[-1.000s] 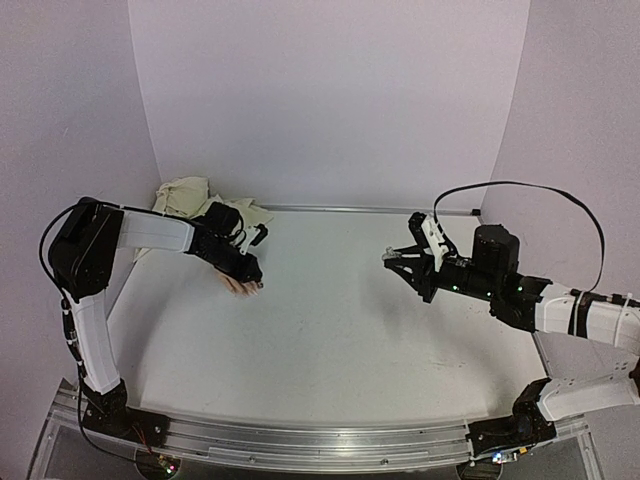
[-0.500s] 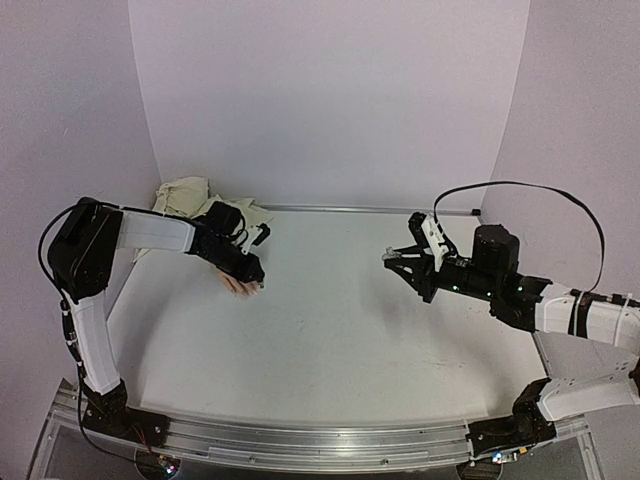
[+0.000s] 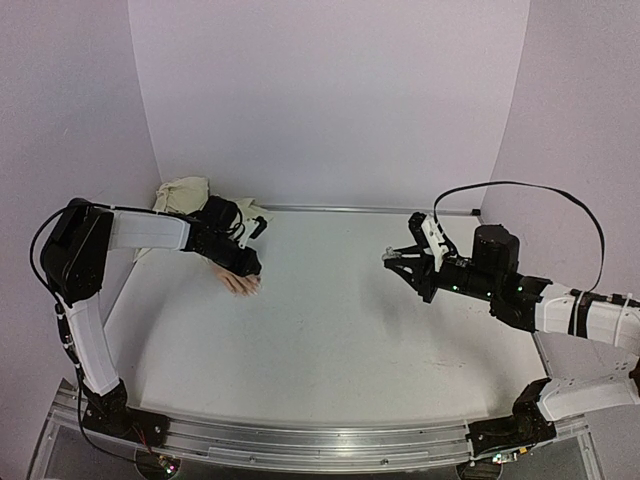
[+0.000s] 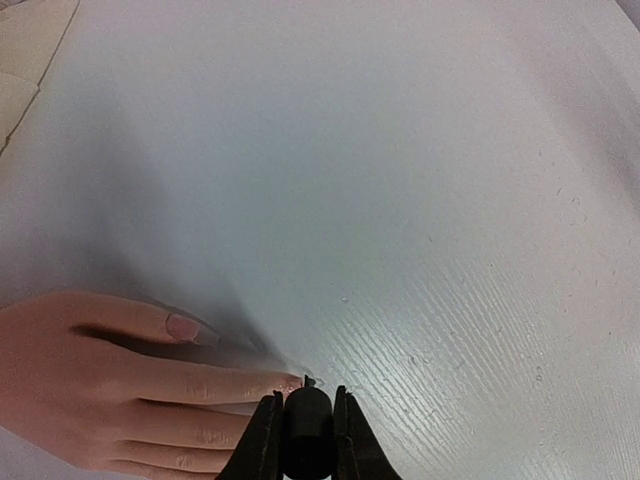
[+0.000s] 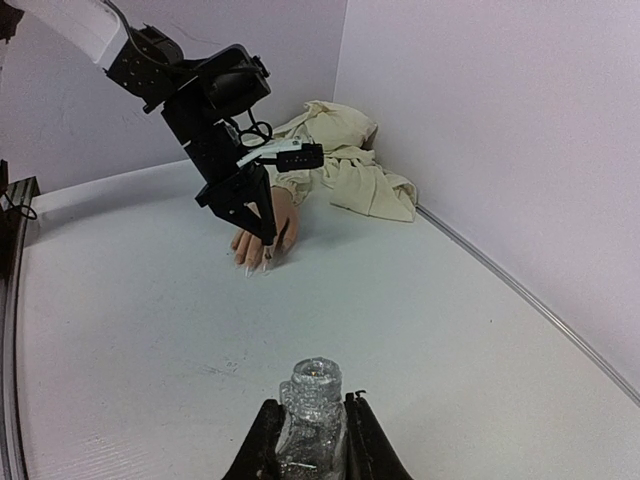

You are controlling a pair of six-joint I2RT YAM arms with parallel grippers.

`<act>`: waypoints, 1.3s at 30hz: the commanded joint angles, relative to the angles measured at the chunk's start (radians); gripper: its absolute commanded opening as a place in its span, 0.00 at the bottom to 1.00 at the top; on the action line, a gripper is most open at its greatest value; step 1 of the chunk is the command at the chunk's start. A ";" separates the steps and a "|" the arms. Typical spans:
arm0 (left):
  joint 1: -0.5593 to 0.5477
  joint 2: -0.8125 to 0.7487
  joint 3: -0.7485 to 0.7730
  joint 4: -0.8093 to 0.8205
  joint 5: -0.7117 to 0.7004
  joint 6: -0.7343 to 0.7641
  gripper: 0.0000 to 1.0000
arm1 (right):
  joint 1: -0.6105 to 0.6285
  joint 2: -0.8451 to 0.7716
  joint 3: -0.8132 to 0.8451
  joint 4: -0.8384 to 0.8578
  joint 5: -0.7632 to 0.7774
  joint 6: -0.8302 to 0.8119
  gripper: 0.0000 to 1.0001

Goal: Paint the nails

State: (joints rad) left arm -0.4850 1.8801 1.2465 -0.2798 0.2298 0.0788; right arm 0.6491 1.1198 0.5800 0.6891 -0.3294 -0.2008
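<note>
The pinkish-beige mannequin hand (image 3: 240, 284) lies flat on the table at the left, its cream cloth sleeve (image 3: 185, 195) behind it. In the left wrist view the hand (image 4: 100, 385) fills the lower left, and one nail (image 4: 182, 326) shows clearly. My left gripper (image 4: 305, 395) is shut on a black brush cap (image 4: 307, 430). The brush tip sits at the nail of a lower finger (image 4: 290, 382). My right gripper (image 5: 312, 405) is shut on an open glittery polish bottle (image 5: 312, 420) and holds it above the table at the right (image 3: 395, 260).
The white table (image 3: 340, 330) is bounded by lilac walls at the back and sides. The cloth sleeve (image 5: 345, 160) is bunched in the back left corner. The left arm (image 5: 215, 100) reaches over the hand in the right wrist view.
My left gripper has shifted slightly back toward the sleeve, uncovering more of the fingers. The right arm and the bottle have not moved.
</note>
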 commanded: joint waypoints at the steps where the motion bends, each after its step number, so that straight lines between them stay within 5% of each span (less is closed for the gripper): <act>1: 0.006 -0.028 0.004 0.024 -0.023 0.009 0.00 | -0.003 -0.023 0.009 0.063 -0.019 0.014 0.00; 39: 0.013 0.052 0.029 0.015 -0.009 0.021 0.00 | -0.003 -0.028 0.004 0.062 -0.013 0.011 0.00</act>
State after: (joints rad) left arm -0.4767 1.9198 1.2469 -0.2802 0.2131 0.0822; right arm 0.6491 1.1202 0.5800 0.6891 -0.3290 -0.2008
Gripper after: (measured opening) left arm 0.151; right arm 0.174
